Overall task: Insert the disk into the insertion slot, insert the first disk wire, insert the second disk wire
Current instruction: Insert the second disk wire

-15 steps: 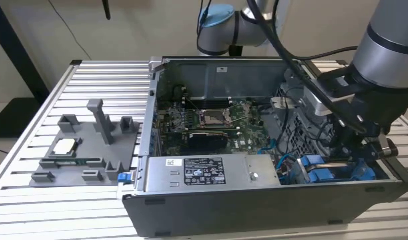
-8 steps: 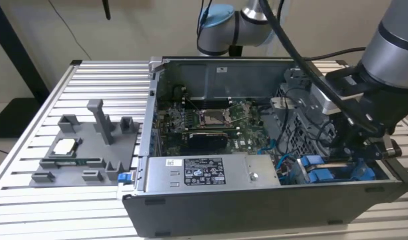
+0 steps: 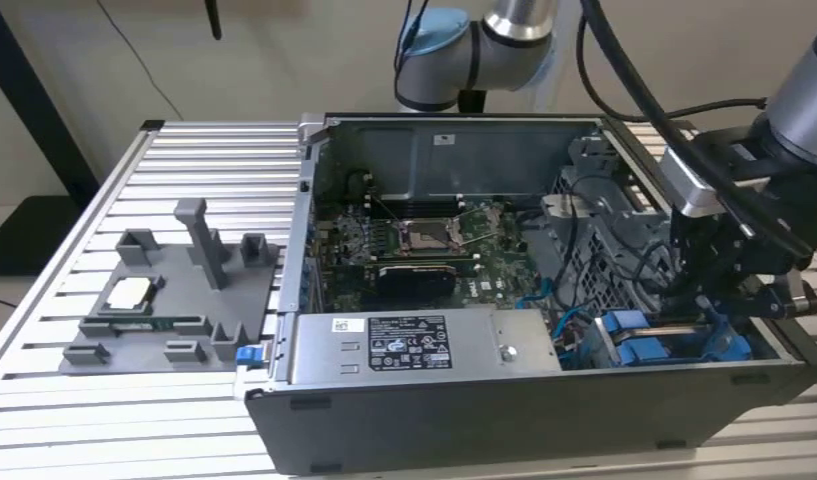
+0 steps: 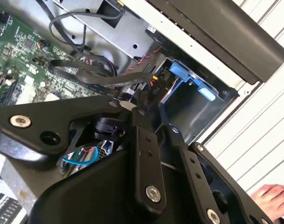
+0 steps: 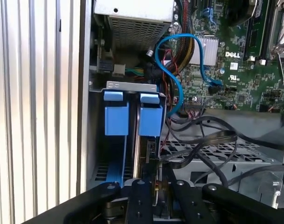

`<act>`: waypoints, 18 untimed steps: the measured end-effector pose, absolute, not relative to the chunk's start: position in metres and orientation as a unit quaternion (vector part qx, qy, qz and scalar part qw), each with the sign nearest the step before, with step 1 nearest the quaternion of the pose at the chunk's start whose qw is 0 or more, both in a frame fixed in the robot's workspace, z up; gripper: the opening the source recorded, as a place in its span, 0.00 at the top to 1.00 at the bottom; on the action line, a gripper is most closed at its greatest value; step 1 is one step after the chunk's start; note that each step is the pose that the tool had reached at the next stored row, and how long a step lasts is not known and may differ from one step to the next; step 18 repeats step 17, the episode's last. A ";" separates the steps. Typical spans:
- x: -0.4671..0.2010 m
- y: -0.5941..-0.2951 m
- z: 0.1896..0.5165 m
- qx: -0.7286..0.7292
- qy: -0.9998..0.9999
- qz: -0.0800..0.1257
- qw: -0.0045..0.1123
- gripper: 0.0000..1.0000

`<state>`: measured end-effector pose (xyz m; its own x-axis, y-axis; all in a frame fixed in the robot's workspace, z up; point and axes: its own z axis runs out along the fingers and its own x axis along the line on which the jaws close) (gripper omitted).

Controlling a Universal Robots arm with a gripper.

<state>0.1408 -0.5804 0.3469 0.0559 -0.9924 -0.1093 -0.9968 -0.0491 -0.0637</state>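
Jaws closed on a black wire connector (image 4: 156, 83); gripper (image 5: 156, 186) sits above the disk (image 5: 150, 119), with black cables (image 5: 202, 140) crowding beside it.

I'm getting even, soft indoor light.
Glare is whitening the ribbed table (image 4: 267, 116); the case interior (image 3: 448, 170) is darker but clearly visible.

A ribbed aluminium table (image 3: 61, 400) carries an open computer case (image 3: 515, 420) and a grey fixture tray (image 3: 168, 320) beside it.
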 end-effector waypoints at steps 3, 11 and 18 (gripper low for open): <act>0.145 -0.580 0.347 -0.724 0.687 0.027 0.052 0.76; 0.145 -0.580 0.363 -0.723 0.688 0.028 0.052 0.76; 0.145 -0.580 0.363 -0.723 0.688 0.028 0.051 0.76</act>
